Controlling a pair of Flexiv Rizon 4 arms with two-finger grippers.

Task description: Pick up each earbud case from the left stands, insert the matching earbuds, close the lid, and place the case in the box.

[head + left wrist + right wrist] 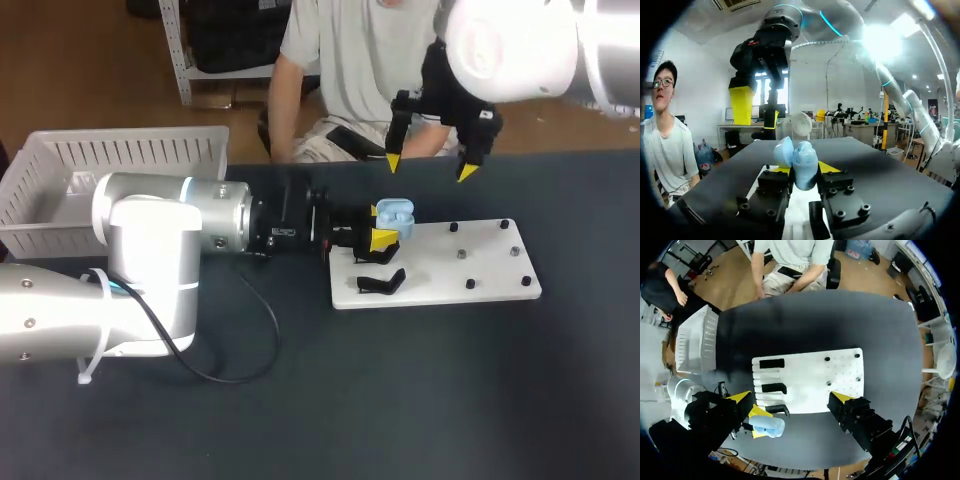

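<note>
Left gripper (382,228) is out over the left end of the white board (490,266), jaws pinched narrow on the pale blue earbud case (799,162), a yellow tip on either side of it. The case's lid looks flipped open, though from this angle I can't be sure. Close beside it, a black stand (381,283) sits on the board. Up above the table's far edge hangs the right gripper (430,166), jaws spread wide with nothing between them. The white basket (120,160) sits at the far left corner of the table, well apart from the case.
</note>
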